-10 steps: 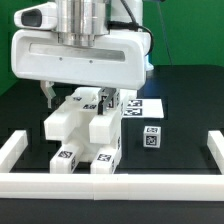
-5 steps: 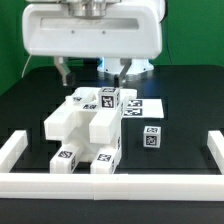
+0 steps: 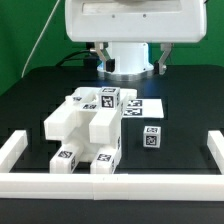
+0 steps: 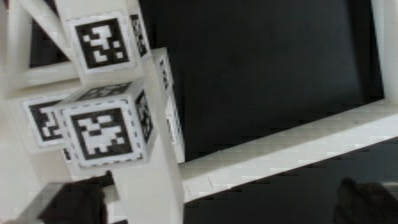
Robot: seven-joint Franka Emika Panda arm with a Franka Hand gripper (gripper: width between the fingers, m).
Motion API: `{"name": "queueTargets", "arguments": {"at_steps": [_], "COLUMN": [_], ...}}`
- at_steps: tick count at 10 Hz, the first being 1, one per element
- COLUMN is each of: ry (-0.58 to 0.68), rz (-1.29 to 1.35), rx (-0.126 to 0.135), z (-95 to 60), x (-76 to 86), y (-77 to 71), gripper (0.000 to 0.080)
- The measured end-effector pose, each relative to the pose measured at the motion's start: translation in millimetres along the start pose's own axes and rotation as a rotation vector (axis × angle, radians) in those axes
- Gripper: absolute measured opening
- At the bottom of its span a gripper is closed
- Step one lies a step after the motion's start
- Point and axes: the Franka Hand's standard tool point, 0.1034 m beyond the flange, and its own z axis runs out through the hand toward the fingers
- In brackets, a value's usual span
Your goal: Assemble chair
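Note:
The chair (image 3: pixel 88 126) is a blocky white cluster of tagged pieces, standing on the black table at the middle of the exterior view. A small loose white cube (image 3: pixel 152 138) with a tag sits just to its right in that view. My gripper (image 3: pixel 131 62) is high above and behind the chair, open and empty, with its two dark fingers (image 3: pixel 102 58) wide apart. In the wrist view the gripper (image 4: pixel 222 205) shows only dark fingertips (image 4: pixel 80 205) at the frame edge. A tagged white block (image 4: pixel 103 125) lies below it; I cannot tell which piece it is.
The marker board (image 3: pixel 148 104) lies flat behind the chair. Low white border bars run along the front (image 3: pixel 110 182), the exterior view's left (image 3: pixel 12 150) and its right (image 3: pixel 213 150). The robot base (image 3: pixel 128 62) stands at the back.
The gripper has risen from just above the chair and moved toward the exterior view's right and back. The chair pieces have not moved.

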Motion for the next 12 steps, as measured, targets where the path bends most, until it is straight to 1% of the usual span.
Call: {"name": "queueTargets", "arguments": {"at_steps": [2, 3, 4, 5, 6, 7, 8, 12], "ry": [-0.001, -0.006, -0.023, -0.031, -0.048, -0.055, -0.050, -0.051], "rz": [0.000, 0.044, 0.172, 0.283, 0.429, 0.526, 0.565, 0.556], "rx": [-0.001, -0.001, -0.008, -0.012, -0.011, 0.020, 0.051, 0.048], "z": [0.6, 2.1, 6.0, 7.2, 8.6, 9.3, 9.1, 10.3], "x": [-0.2, -2.1, -8.9, -14.5, -19.3, -16.6, -13.6, -14.2], "y": [0.1, 0.1, -1.9, -11.2, -22.4, -29.6, -31.1, -30.8], "gripper": [0.0649, 0.0649, 0.0649, 0.0649, 0.0649, 0.0649, 0.0649, 0.0649]}}
